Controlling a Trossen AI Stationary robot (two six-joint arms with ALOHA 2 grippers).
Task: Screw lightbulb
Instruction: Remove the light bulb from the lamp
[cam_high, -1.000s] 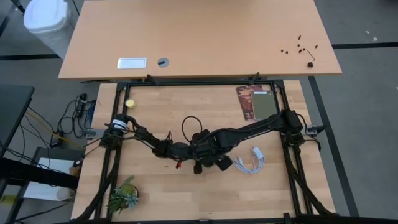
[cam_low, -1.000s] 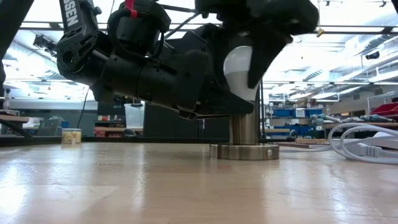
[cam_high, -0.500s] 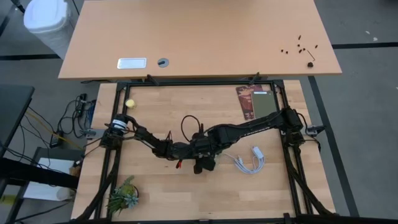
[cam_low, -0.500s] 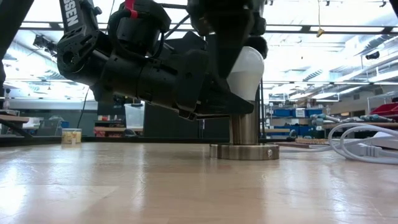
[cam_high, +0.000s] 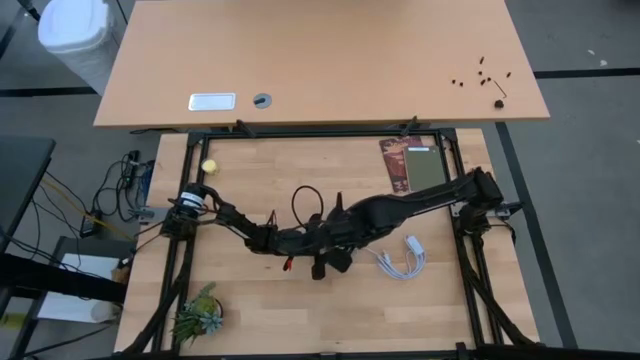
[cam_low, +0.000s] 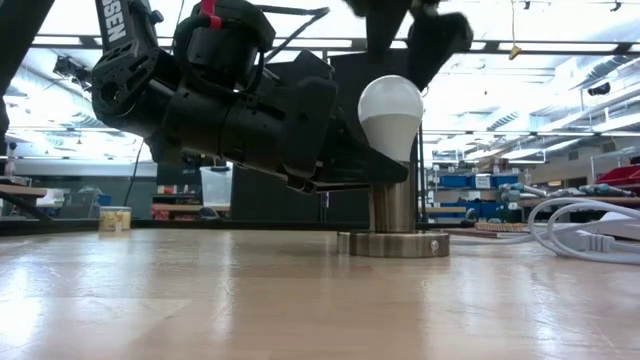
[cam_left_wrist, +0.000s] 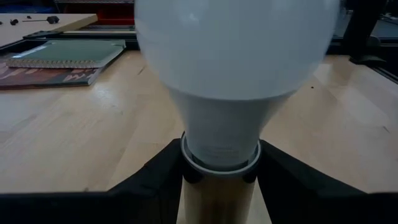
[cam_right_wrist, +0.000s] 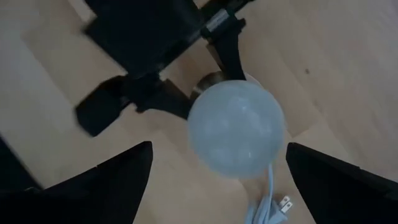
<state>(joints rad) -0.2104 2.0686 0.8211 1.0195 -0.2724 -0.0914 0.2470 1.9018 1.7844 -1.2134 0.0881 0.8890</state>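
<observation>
The white lightbulb (cam_low: 390, 112) stands upright with its base in the metal socket (cam_low: 393, 205), whose round disc (cam_low: 393, 243) rests on the table. It also shows in the left wrist view (cam_left_wrist: 236, 56) and the right wrist view (cam_right_wrist: 236, 127). My left gripper (cam_low: 365, 170) reaches in level from the table's left and is shut on the socket. My right gripper (cam_right_wrist: 219, 149) hangs open above the bulb, pointing down. Its fingers (cam_low: 435, 30) are clear of the bulb. In the high view both grippers (cam_high: 325, 250) cover the bulb. My left gripper pinches the socket's upright column (cam_left_wrist: 217, 199) between its two fingers (cam_left_wrist: 165, 174), near the column's top, just under the bulb's collar. The fingers come in level from the table's left side. The socket stands upright, its disc on the table.
A white plug with coiled cord (cam_high: 405, 258) lies just right of the socket. A green notebook (cam_high: 420, 165) lies at the far right. A small plant (cam_high: 198, 315) stands at the near left and a yellow ball (cam_high: 209, 166) at the far left.
My right gripper was around the bulb a second ago, turned about it, then let go and rose straight up, now above the bulb. The bulb and socket stay upright in place. My left gripper has kept still.
</observation>
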